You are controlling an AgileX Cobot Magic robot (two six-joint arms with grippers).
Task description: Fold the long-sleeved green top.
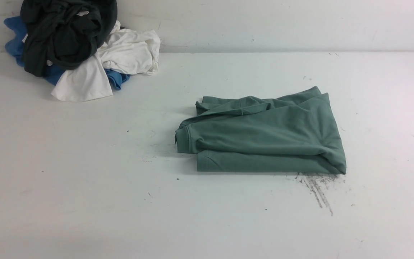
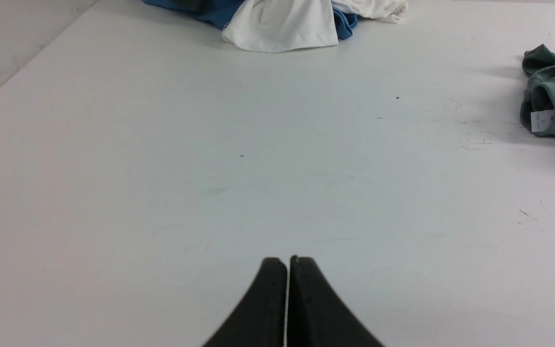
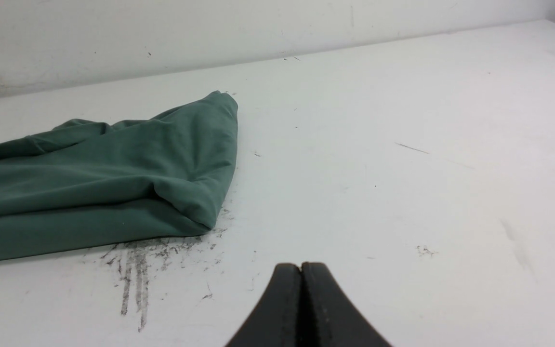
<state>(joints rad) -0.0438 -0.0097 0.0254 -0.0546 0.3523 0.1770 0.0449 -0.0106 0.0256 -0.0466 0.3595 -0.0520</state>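
Note:
The green long-sleeved top [image 1: 264, 135] lies folded into a compact stack right of the table's middle. Its ribbed collar end with a white label [image 2: 542, 120] faces left. In the right wrist view its folded corner [image 3: 195, 159] rests beside dark scuff marks. My left gripper [image 2: 288, 260] is shut with nothing in it, over bare table well to the left of the top. My right gripper [image 3: 301, 265] is shut and empty too, over bare table near the top's right front corner. Neither arm shows in the front view.
A heap of clothes sits at the far left corner: a blackish dark-green garment [image 1: 63, 32], a white garment [image 1: 120, 57] and a blue one [image 1: 14, 39]. A wall [image 1: 282, 21] runs along the table's back edge. Black scuff marks [image 1: 316, 187] lie by the top's front right corner.

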